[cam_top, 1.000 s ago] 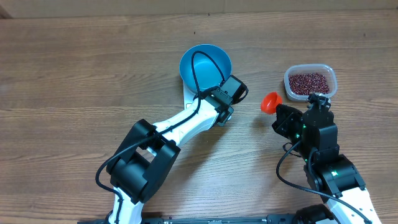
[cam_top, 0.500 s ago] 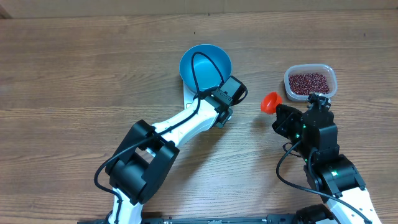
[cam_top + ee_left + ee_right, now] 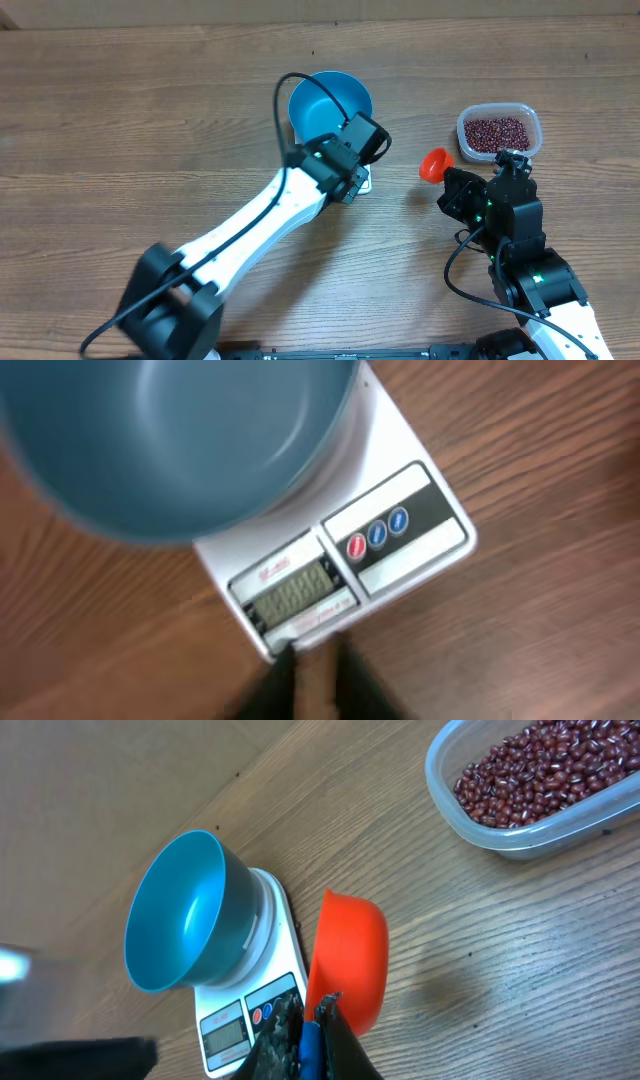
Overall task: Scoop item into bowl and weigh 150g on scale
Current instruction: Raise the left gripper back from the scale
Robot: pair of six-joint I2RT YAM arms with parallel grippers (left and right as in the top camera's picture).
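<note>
Beans (image 3: 540, 770) are kept in the clear tub (image 3: 530, 838); the blue bowl (image 3: 328, 100) is set on the scale (image 3: 400, 550). An orange scoop (image 3: 350, 955) is clamped in the right hand (image 3: 312, 1042); the left hand (image 3: 318, 682) is just starting to open.

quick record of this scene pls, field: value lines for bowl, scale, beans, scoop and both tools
bowl: blue bowl sits on the scale, no beans seen inside
display: too blurred to read
beans: red beans heaped in the clear tub
scoop: orange scoop, between scale and tub
right arm: right tool shut on the orange scoop
left arm: left tool at the scale's front edge, blurred, just starting to open
</note>
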